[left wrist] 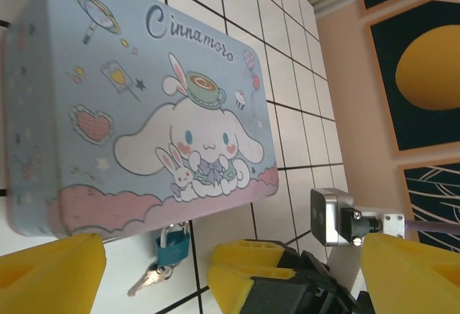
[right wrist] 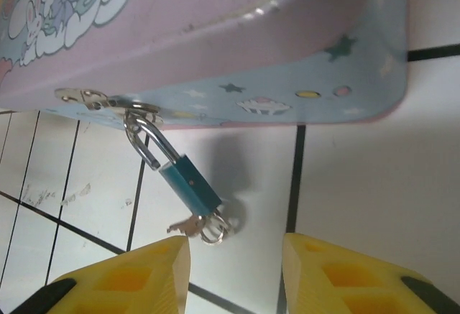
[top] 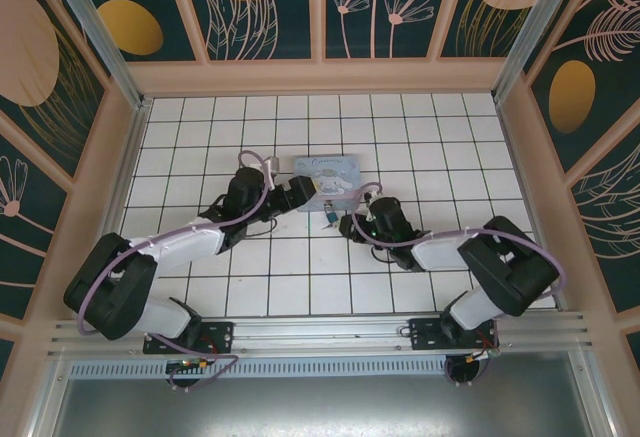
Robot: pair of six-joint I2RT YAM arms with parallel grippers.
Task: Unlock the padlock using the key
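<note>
The teal padlock hangs by its silver shackle from the hasp of a pastel blue cartoon tin. One shackle leg ends free beside the body. The key and a small ring sit at the lock's lower end, resting on the tile. My right gripper is open just in front of the key, with nothing between its yellow fingers. My left gripper is open wide at the tin's near left corner, empty. From the left wrist, the padlock, key and right gripper's fingers show.
The tin lies flat on the white tiled floor, mid-table. Beige walls enclose the floor on three sides. Both arms reach in from the near rail and meet close together by the tin's front edge.
</note>
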